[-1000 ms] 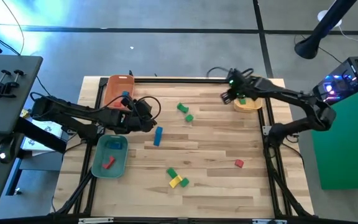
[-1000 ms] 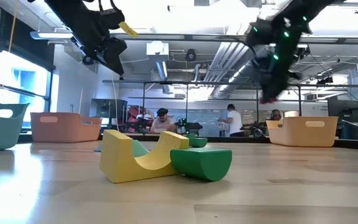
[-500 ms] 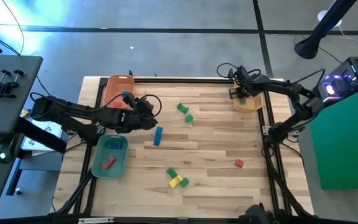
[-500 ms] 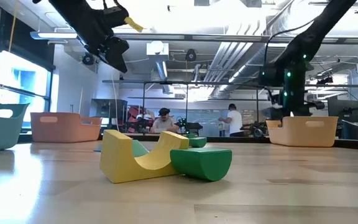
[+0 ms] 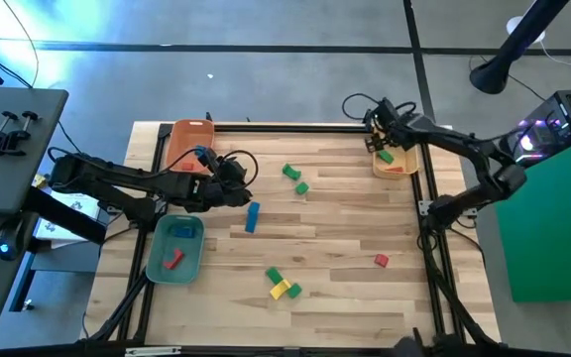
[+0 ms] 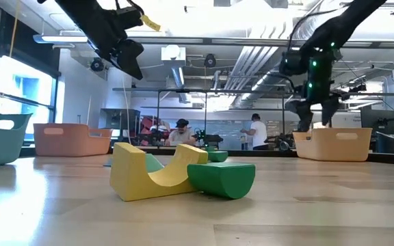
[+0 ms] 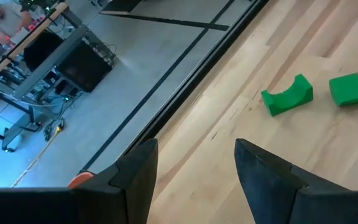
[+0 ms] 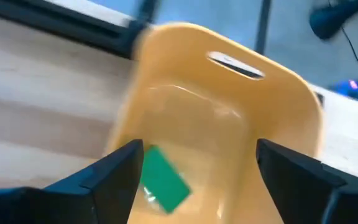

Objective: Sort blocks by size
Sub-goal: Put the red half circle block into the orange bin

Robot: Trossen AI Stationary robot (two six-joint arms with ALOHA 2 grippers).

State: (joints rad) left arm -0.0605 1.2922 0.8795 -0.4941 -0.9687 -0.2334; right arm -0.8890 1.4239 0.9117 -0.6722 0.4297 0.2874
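Observation:
My right gripper point(image 5: 376, 140) hangs open over the yellow tray point(image 5: 401, 169) at the table's far right. A green block point(image 8: 163, 177) sits in that tray below the fingers, touched by neither. My left gripper point(image 5: 238, 178) hovers open and empty near the table's left, its fingers point(image 7: 135, 177) apart above bare wood. Just beyond it a blue block point(image 5: 253, 216) lies flat on the table. Two green blocks point(image 5: 290, 172) point(image 5: 301, 187) rest farther toward the middle. A red block point(image 5: 381, 260) lies near the right edge. A yellow arch block point(image 6: 152, 174) and a green block point(image 6: 222, 179) lie together near the front.
An orange tray point(image 5: 188, 136) stands at the far left corner. A teal tray point(image 5: 173, 255) holding a red block point(image 5: 173, 260) stands at the left edge. A black frame rims the table. People stand in the room behind the table.
My right gripper has swung toward the table's far right, come down over the yellow tray and opened. The red block it carried now sits in that tray.

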